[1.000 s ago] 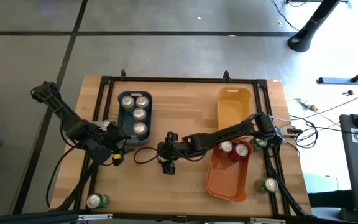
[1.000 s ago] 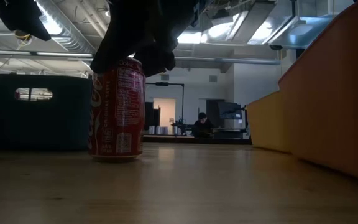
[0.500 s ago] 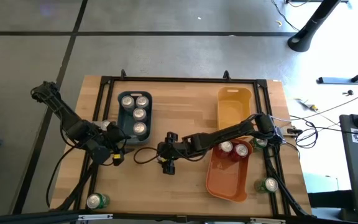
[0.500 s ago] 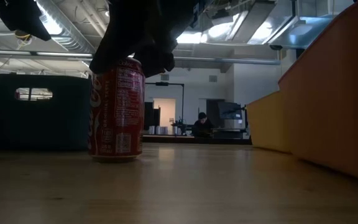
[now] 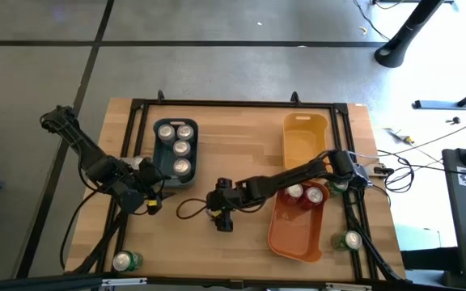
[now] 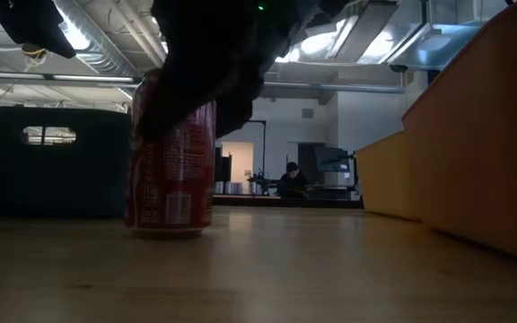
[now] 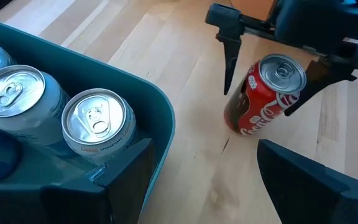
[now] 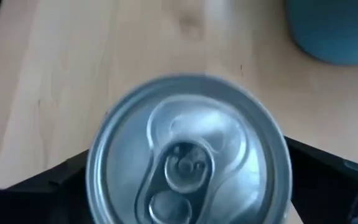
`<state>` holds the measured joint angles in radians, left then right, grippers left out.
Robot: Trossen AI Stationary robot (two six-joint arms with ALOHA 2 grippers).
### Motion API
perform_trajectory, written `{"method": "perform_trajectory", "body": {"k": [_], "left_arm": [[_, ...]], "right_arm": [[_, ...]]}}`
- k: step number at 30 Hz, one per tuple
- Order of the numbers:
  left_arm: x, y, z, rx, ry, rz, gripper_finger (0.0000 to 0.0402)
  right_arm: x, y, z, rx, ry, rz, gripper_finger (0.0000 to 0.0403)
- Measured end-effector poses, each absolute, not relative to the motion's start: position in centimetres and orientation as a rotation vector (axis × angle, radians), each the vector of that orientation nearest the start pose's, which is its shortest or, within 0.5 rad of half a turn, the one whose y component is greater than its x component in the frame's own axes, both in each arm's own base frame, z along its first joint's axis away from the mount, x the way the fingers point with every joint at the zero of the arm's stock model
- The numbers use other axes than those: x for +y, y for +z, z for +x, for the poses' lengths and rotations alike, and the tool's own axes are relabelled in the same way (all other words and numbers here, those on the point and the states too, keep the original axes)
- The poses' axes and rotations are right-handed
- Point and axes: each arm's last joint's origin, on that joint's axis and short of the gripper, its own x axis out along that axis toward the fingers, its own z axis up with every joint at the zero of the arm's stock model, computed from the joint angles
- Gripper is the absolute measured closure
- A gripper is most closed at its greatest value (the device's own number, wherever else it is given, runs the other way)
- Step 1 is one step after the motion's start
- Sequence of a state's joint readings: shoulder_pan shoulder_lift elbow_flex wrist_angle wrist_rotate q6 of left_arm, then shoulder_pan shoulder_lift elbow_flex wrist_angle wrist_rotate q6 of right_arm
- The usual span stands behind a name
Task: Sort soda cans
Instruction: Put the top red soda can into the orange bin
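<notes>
While the right end effector [image 7: 272,68] drops over the red can [image 7: 267,96] | fingers spread either side, nothing pinched | can upright on desk [image 5: 241,153], ready for a side pinch | left end effector [image 5: 154,192] spread, waiting beside blue bin [image 5: 161,162].

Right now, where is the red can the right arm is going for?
High view: the red can stands on the table's middle front, between the blue-grey bin and the orange bin, under the open right gripper.

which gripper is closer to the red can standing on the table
Right. The right gripper straddles the red can from above, fingers open either side. The left gripper waits apart, by the blue-grey bin.
</notes>
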<state>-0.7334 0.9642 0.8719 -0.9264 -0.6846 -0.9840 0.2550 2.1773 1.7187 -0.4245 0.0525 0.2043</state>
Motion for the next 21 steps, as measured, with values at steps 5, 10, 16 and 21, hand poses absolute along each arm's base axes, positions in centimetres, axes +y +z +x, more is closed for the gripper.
{"method": "perform_trajectory", "body": {"k": [5,10,16,21], "left_arm": [[-9.77,28.08,13.58,0.692,0.320,-0.271,0.0125],[-9.77,28.08,13.58,0.692,0.320,-0.269,0.0125],[-9.76,28.09,13.58,0.689,0.322,-0.267,0.0125],[-9.76,28.08,13.58,0.691,0.317,-0.253,0.0125]], "right_arm": [[11.93,19.37,46.33,0.877,0.103,0.058,0.0004],[11.97,19.69,46.40,0.872,0.111,0.062,0.0004],[11.98,20.17,46.53,0.856,0.104,0.061,0.0005],[11.97,20.13,46.48,0.863,0.104,0.061,0.0048]]}}
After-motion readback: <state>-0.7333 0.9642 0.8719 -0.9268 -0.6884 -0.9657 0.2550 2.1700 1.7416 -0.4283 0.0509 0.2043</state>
